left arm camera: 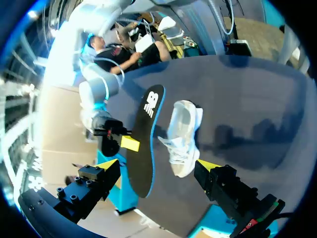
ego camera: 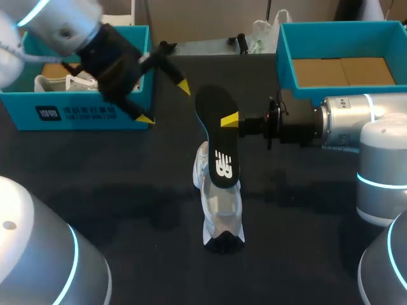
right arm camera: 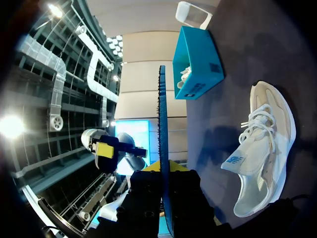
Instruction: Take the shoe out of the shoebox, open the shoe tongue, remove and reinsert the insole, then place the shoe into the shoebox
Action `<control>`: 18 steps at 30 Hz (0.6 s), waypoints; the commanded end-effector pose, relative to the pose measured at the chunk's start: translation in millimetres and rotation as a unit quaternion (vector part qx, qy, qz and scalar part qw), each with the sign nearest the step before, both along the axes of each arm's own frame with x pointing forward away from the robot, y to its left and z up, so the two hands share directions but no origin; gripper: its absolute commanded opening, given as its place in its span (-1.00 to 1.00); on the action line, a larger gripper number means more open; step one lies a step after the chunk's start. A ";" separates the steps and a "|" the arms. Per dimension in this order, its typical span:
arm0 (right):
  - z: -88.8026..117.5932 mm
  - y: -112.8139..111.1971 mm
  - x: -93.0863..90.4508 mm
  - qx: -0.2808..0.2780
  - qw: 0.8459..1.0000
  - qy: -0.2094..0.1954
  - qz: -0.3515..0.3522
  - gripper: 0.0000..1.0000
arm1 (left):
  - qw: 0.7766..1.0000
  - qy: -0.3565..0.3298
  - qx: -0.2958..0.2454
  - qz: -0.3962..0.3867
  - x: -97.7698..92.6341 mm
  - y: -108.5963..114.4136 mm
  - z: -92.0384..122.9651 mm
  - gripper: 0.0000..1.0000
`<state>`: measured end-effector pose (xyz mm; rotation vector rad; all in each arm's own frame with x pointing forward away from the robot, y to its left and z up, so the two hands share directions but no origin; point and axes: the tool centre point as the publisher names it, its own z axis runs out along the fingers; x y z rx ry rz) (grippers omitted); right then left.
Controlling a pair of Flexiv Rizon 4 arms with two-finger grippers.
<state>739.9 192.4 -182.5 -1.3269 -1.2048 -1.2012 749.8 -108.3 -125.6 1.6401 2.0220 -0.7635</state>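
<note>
My right gripper (ego camera: 230, 119) is shut on the black insole (ego camera: 216, 136), holding it flat above the table; in the right wrist view the insole (right arm camera: 162, 124) rises edge-on from between the fingers of that gripper (right arm camera: 163, 169). Below it the white shoe (ego camera: 219, 203) lies on the dark table, also seen beside the insole (left arm camera: 143, 144) as the shoe (left arm camera: 183, 136). My left gripper (ego camera: 164, 103) hangs open just left of the insole's top, in front of the blue shoebox (ego camera: 76, 111). Its fingers (left arm camera: 109, 163) stand wide apart with nothing between them.
The blue shoebox at the back left holds another white shoe (ego camera: 63, 81). A second blue box (ego camera: 286, 63) with a cardboard bottom stands at the back right, close behind my right arm.
</note>
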 end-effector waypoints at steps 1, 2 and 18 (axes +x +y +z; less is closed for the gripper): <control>0.1 1.1 -0.6 -0.001 1.000 0.000 -0.001 -1.00 | 0.920 -0.055 -0.386 0.044 0.4 7.2 -6.7 1.00; 0.1 1.1 -0.6 -0.001 1.000 0.000 -0.001 -1.00 | 0.920 -0.055 -0.386 0.044 0.4 7.2 -6.7 1.00; 0.1 1.1 -0.6 -0.001 1.000 0.000 -0.001 -1.00 | 0.881 -0.127 -0.451 0.067 -14.0 -3.6 -34.8 1.00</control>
